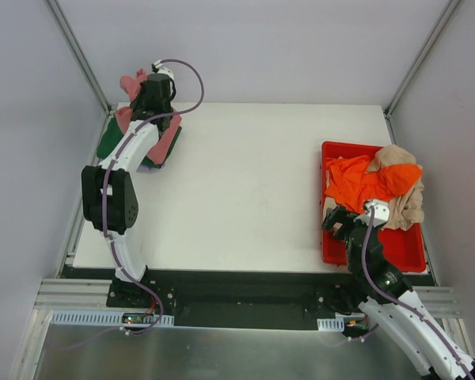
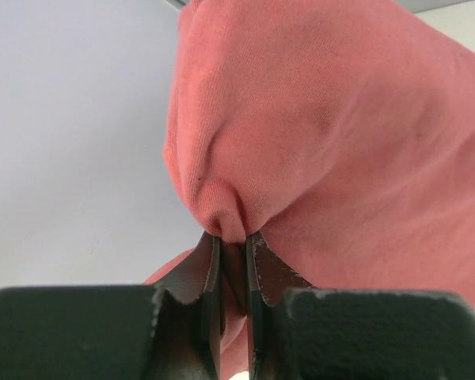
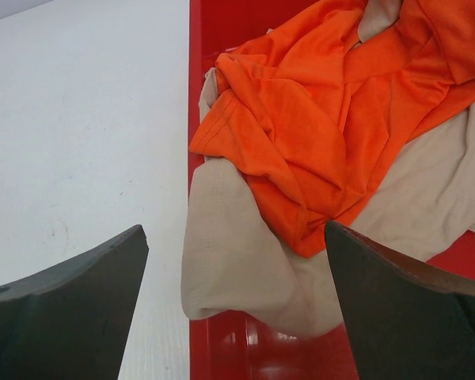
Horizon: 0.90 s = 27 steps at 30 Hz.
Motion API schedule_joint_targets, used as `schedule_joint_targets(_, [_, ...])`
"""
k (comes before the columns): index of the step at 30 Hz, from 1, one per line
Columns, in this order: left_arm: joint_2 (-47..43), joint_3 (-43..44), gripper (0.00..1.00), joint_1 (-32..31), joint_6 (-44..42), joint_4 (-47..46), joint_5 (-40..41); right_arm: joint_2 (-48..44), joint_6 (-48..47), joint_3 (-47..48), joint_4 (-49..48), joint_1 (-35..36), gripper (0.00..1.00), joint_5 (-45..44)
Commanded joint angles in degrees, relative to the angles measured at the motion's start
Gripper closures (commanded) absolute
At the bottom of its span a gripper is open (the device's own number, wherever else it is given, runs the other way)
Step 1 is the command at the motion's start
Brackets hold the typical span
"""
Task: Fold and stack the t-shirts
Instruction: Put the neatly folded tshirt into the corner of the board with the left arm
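Jaws on the left gripper point(image 2: 233, 237) pinch the rose-red t-shirt point(image 2: 317, 142) at the far left corner, hiding most of the green t-shirt point(image 1: 109, 144), while the right gripper point(image 3: 236, 229) is wide open over the red bin point(image 3: 199, 79), where the orange t-shirt point(image 3: 317, 134) half-covers the beige t-shirt point(image 3: 229, 261).

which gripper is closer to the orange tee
Right. The right gripper hangs open beside the orange tee; the left gripper is far across, shut on the rose-red tee.
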<state>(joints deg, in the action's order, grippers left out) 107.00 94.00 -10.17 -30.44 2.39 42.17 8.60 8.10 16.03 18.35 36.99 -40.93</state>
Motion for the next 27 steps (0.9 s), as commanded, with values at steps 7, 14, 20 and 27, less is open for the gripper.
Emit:
schedule_joint_targets(7, [6.72, 6.55, 1.00, 6.21, 0.73, -3.80, -2.09, 3.00, 1.92, 0.93, -0.51, -0.17, 0.04, -3.45])
schedule_joint_targets(14, [11.82, 7.17, 1.00, 8.68, 0.11, -6.35, -2.36, -0.07, 2.54, 0.05, -0.60, -0.17, 0.04, -4.60])
schedule_joint_targets(20, [13.23, 5.67, 0.62, 9.73, 1.08, -6.26, -0.87, -0.61, 1.22, 0.22, -0.60, -0.17, 0.04, -3.99])
schedule_joint_targets(27, [5.69, 6.02, 0.01, 9.38, 9.40, -0.40, -0.24, 8.43, 1.83, 5.05, 3.18, -0.17, 0.04, 0.66])
